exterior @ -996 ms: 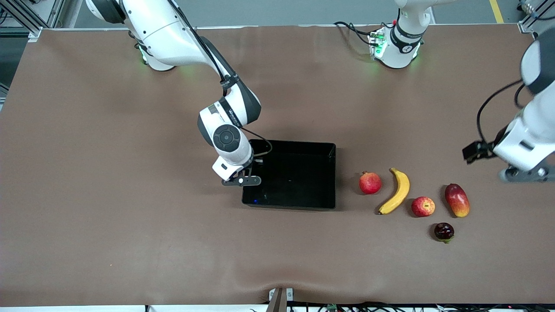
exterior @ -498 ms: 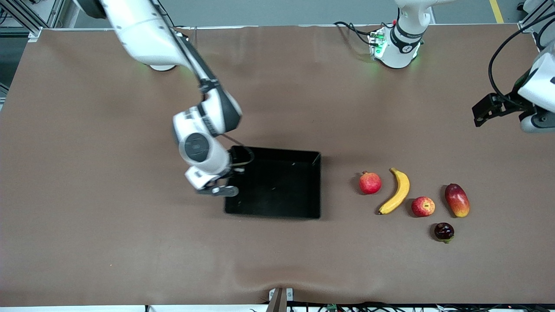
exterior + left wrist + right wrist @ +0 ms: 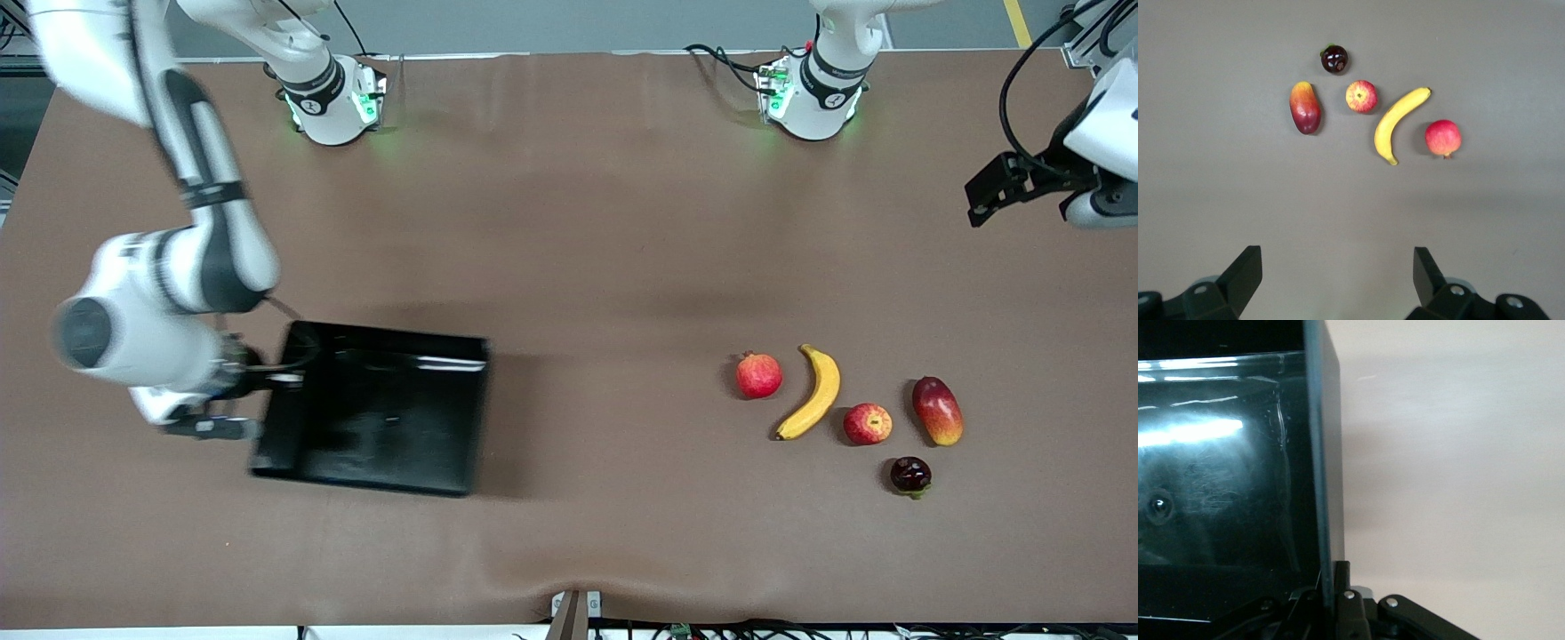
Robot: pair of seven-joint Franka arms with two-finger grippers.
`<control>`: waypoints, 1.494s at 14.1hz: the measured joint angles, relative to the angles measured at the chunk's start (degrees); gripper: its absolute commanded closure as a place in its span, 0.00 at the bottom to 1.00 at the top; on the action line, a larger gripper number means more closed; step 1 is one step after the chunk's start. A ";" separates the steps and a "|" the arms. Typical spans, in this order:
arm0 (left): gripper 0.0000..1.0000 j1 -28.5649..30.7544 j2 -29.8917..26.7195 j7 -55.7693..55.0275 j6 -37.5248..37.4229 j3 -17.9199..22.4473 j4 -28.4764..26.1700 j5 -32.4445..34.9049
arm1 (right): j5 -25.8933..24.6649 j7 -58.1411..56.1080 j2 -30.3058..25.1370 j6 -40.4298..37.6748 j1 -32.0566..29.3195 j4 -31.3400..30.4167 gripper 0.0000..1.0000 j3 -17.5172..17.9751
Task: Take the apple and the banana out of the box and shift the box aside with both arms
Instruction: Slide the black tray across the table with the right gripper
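Right hand [image 3: 233, 402] clamping wall of empty box [image 3: 373, 409], hauling it toward right arm's end of counter [image 3: 569, 222]. Left hand [image 3: 1338, 273] hanging released above fruit, waiting. Banana [image 3: 813, 392], apple [image 3: 867, 423] already lying out on counter.

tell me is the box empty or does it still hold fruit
Empty: the box shows only bare glossy floor; the apple and banana lie on the table toward the left arm's end.
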 measured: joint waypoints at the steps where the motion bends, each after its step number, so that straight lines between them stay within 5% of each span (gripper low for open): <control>1: 0.00 -1.36 -0.95 1.01 -0.03 1.90 -0.99 -0.59 | -0.23 -4.06 0.09 1.15 -3.48 -0.69 1.00 -0.02; 7: 0.00 -1.43 -2.14 2.16 -0.26 3.22 -2.67 -1.18 | -0.33 -21.43 2.43 6.44 -18.88 -1.98 1.00 0.02; 14: 0.00 -1.44 -2.09 2.14 -0.26 3.21 -3.28 -1.19 | -0.32 -21.92 8.33 6.53 -23.76 -2.10 1.00 0.17; 15: 0.00 -1.44 -2.03 2.14 -0.26 3.22 -3.34 -1.19 | -0.32 -21.92 8.88 6.58 -23.76 -2.10 0.78 0.27; 16: 0.00 -1.44 -1.92 2.14 -0.26 3.21 -3.39 -1.19 | -0.32 -21.93 9.07 6.77 -23.76 -2.06 0.01 0.41; 21: 0.00 -1.39 -1.70 2.15 -0.26 3.34 -3.40 -1.19 | -0.36 -26.00 7.70 6.95 -23.57 0.32 0.00 1.33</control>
